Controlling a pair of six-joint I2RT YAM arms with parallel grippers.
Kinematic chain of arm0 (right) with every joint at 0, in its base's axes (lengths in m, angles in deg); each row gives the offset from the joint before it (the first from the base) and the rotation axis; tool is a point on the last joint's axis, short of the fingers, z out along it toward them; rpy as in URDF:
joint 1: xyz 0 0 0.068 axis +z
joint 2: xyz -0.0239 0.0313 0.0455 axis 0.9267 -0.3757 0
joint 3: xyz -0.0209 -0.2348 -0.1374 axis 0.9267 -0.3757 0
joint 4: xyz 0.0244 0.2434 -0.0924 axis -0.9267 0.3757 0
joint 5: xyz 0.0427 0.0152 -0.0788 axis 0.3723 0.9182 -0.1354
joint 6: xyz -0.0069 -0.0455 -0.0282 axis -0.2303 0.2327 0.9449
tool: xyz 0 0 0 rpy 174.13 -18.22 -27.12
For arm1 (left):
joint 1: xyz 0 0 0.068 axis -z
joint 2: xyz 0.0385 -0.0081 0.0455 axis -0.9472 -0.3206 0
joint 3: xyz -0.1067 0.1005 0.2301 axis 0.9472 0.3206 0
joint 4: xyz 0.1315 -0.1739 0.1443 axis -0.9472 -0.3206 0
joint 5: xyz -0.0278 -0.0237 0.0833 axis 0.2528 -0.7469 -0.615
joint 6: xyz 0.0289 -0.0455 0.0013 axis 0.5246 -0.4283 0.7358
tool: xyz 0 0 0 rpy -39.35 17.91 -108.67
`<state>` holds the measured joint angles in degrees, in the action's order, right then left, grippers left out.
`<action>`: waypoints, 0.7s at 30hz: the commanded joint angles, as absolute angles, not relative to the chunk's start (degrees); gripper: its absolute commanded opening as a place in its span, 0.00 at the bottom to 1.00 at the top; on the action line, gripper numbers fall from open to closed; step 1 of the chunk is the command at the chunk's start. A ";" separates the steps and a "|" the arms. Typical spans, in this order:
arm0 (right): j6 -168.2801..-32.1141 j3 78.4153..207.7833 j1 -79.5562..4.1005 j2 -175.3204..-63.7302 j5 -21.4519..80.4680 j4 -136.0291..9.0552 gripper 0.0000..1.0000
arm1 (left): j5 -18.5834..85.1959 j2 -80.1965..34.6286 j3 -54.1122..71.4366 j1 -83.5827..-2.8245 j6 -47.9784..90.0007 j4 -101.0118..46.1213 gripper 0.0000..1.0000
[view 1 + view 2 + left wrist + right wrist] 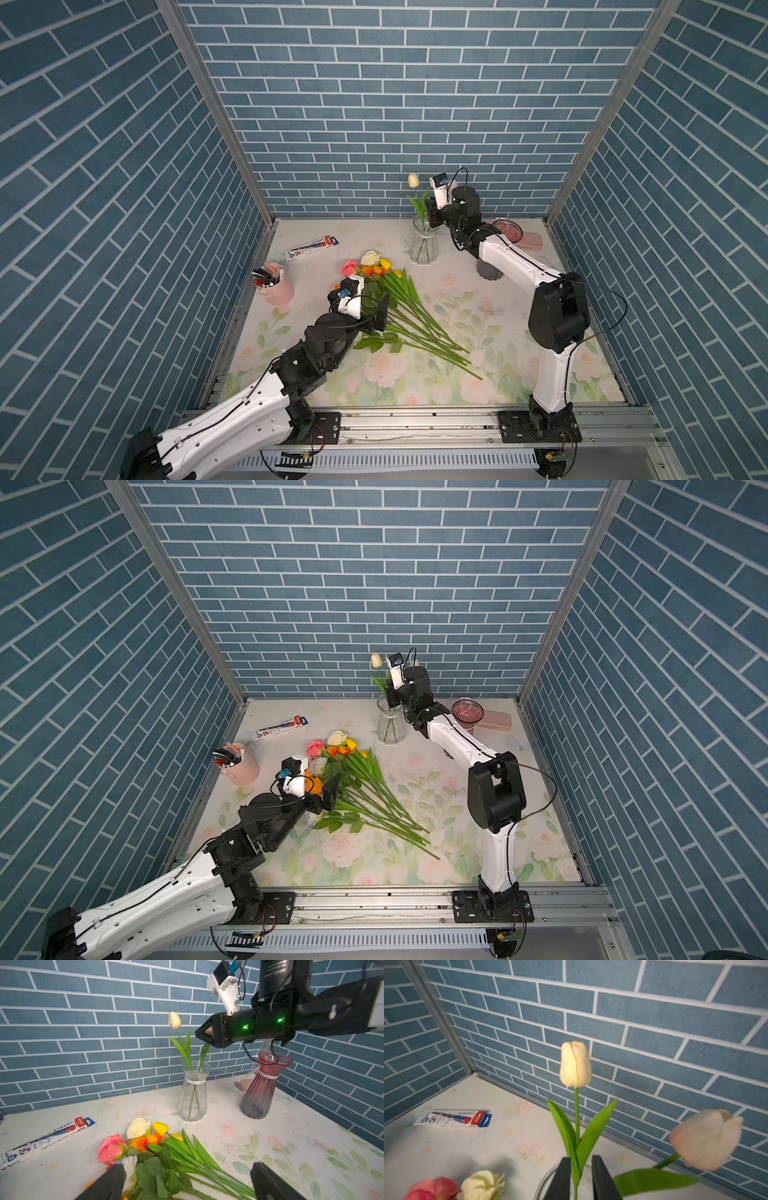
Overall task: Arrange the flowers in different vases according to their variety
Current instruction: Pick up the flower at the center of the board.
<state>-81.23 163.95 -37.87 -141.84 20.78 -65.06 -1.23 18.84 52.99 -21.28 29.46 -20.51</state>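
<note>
A bunch of flowers (409, 309) (370, 791) (158, 1140), tulips and roses, lies at the table's middle. My left gripper (188, 1165) (370, 307) hovers wide open over its leafy stems, holding nothing. A cream tulip (575, 1064) (412, 180) (174, 1020) stands in the clear vase (193, 1093) (424, 245) (390, 725). My right gripper (579, 1158) (432, 216) is above the vase mouth, its fingers slightly apart to the right of that tulip's stem. A blurred pink tulip (706, 1138) leans beside it. The purple-pink vase (261, 1088) (467, 710) stands empty to the right, partly behind my right arm.
A pink pen cup (276, 286) stands at the left edge. A pen box (311, 247) lies at the back left, a pink case (532, 241) at the back right. Brick walls close three sides.
</note>
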 commanded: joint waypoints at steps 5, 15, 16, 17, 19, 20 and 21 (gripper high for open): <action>-76.31 152.70 -31.48 -128.74 23.75 -46.05 0.22 | -5.60 18.08 48.77 -21.03 26.79 -24.83 1.00; -89.06 131.78 -25.09 -125.56 25.92 -47.72 0.21 | -4.30 14.94 46.11 -21.03 24.22 -29.43 1.00; -89.82 130.41 -25.05 -126.14 25.38 -48.47 0.21 | -3.83 14.57 46.06 -21.03 23.96 -29.59 1.00; -90.29 129.38 -25.08 -126.66 24.86 -49.25 0.21 | -3.35 14.28 46.01 -20.96 23.77 -29.61 1.00; -90.72 128.60 -25.08 -128.33 24.11 -49.94 0.21 | -2.54 13.73 45.95 -21.03 23.55 -29.60 1.00; -90.72 128.49 -25.07 -129.31 23.95 -50.29 0.21 | -2.24 13.36 45.92 -20.97 23.51 -29.61 1.00; -90.74 128.53 -25.06 -130.37 23.80 -50.45 0.21 | -1.99 12.93 45.80 -20.98 23.55 -29.76 1.00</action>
